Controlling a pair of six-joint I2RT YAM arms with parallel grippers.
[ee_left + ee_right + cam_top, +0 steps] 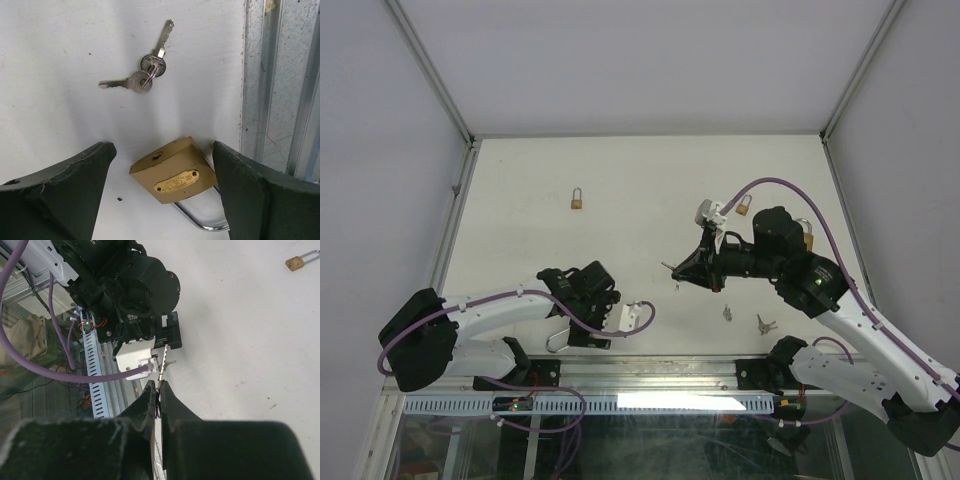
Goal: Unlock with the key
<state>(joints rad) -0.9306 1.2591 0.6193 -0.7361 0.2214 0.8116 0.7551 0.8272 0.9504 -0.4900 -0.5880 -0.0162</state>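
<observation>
We note left pincer (163,152) spread wide, gripping nothing. Brass padlock with steel shackle (172,175) lies between its fingers. Right pincer (159,390) clamped tight on small silver key (160,365), blade beyond tips. We judge step: securing lock. Next: squeeze body, keyhole outward, align key.

**Four padlocks, four key sets, two arms**

Counted four brass padlocks: far padlock (578,199) out on the table (650,170), cable-side padlock (743,206), half-hidden padlock (807,238) behind the right arm (860,330), rail-side padlock (172,172). Counted four key sets: ringed pair (142,77) of two keys, held key set (161,367), first loose set (727,313), second loose set (763,323); keys per loose set too small to tell. Two arms, left arm (490,310) included, and two grippers: left gripper (162,150), right gripper (159,390).
</observation>
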